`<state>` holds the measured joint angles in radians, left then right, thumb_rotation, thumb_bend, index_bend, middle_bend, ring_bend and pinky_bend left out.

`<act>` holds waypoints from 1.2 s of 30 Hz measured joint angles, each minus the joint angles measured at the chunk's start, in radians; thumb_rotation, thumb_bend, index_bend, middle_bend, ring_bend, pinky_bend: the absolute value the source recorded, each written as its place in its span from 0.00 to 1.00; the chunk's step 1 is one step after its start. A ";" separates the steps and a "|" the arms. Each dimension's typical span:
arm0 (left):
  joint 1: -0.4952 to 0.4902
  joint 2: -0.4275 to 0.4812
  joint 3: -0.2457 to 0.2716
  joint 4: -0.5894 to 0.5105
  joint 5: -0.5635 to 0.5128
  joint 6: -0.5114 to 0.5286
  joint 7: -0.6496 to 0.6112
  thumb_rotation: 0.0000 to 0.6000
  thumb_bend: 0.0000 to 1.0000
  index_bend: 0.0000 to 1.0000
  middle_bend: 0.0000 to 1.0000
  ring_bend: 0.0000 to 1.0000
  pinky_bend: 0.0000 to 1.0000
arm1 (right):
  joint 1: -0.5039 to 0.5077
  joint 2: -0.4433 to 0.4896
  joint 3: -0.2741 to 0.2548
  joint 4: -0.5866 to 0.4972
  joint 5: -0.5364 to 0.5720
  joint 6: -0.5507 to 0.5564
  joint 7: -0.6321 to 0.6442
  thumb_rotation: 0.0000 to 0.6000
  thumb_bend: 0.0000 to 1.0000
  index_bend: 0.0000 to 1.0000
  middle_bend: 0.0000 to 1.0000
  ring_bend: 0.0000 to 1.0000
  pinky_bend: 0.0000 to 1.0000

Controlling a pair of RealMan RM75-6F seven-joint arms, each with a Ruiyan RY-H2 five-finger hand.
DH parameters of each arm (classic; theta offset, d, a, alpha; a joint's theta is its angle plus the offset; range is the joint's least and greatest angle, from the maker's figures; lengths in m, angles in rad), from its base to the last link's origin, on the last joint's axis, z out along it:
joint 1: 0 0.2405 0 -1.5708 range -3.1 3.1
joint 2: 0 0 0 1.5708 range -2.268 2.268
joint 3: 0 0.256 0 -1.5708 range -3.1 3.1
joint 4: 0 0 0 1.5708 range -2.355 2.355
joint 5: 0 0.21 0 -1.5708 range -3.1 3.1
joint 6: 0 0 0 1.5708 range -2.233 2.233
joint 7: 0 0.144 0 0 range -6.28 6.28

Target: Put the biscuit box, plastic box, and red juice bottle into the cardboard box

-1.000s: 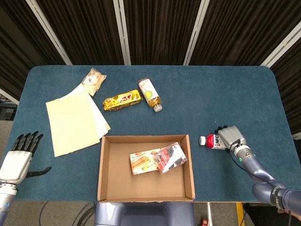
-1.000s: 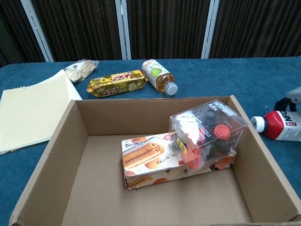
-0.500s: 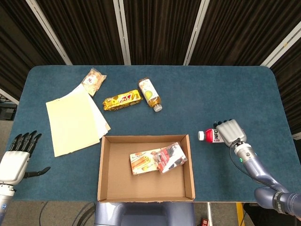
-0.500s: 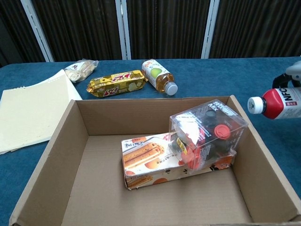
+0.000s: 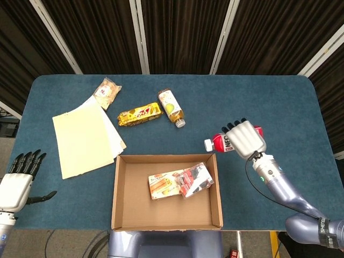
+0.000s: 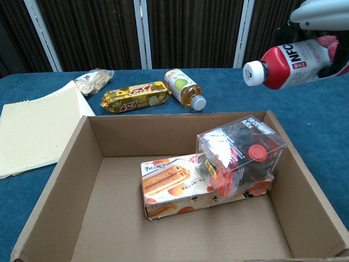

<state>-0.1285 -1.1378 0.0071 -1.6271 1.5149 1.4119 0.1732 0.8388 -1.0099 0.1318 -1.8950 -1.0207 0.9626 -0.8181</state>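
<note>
Left hand [image 5: 17, 180], far left over the table [image 5: 269, 102]: fingers apart, grasping nothing. Table = blue felt-like cloth. On it, L to R: flat pale-yellow paper sheets [image 5: 85, 138]; small crinkly clear snack bag [image 5: 106, 92]; shiny gold wrapper pack [image 5: 139, 114]; clear bottle [image 5: 171, 107] w/ amber drink, lying on its side, grey cap. Cardboard box [image 5: 121, 193], open-top, plain brown, near front edge. Inside, right half: biscuit box [image 6: 173, 185], flat printed carton w/ a dented corner; plastic box [image 6: 241, 155], clear hard cube, dark + red contents, tilted, resting on the biscuit box. Right hand [image 5: 245, 137] wraps red juice bottle [image 6: 292, 65], in the air just beyond the cardboard box's right rear corner, lying sideways, white cap pointing left, white label w/ dark lettering.
</note>
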 measured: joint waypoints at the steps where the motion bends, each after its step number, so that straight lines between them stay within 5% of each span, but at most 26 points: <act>1: 0.000 0.000 0.000 0.000 -0.001 -0.001 0.000 0.70 0.03 0.00 0.00 0.00 0.00 | 0.012 -0.001 0.005 -0.021 0.011 0.001 -0.016 1.00 0.34 0.78 0.63 0.67 0.91; 19: -0.001 0.008 0.018 0.004 0.045 0.004 -0.034 0.70 0.03 0.00 0.00 0.00 0.00 | 0.155 -0.177 -0.022 -0.275 0.154 0.104 -0.330 1.00 0.33 0.74 0.59 0.67 0.91; 22: -0.001 0.011 0.021 0.004 0.051 0.007 -0.042 0.70 0.03 0.00 0.00 0.00 0.00 | 0.171 -0.222 -0.033 -0.307 0.167 0.148 -0.395 1.00 0.26 0.66 0.55 0.65 0.90; 27: -0.001 0.015 0.027 0.007 0.064 0.008 -0.058 0.70 0.03 0.00 0.00 0.00 0.00 | 0.202 -0.315 -0.045 -0.345 0.216 0.235 -0.494 1.00 0.04 0.05 0.17 0.38 0.66; 30: -0.002 0.016 0.028 0.008 0.065 0.007 -0.065 0.70 0.03 0.00 0.00 0.00 0.00 | 0.216 -0.345 -0.046 -0.361 0.267 0.264 -0.514 1.00 0.00 0.00 0.01 0.19 0.50; 33: -0.003 0.017 0.027 0.011 0.062 0.004 -0.071 0.70 0.03 0.00 0.00 0.00 0.00 | 0.231 -0.353 -0.033 -0.375 0.323 0.268 -0.506 1.00 0.00 0.00 0.00 0.02 0.35; 36: -0.003 0.019 0.026 0.011 0.057 0.001 -0.076 0.70 0.03 0.00 0.00 0.00 0.00 | 0.249 -0.347 -0.015 -0.386 0.349 0.274 -0.495 1.00 0.00 0.00 0.00 0.00 0.29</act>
<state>-0.1314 -1.1191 0.0329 -1.6157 1.5721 1.4130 0.0975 1.0882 -1.3573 0.1167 -2.2812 -0.6714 1.2369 -1.3133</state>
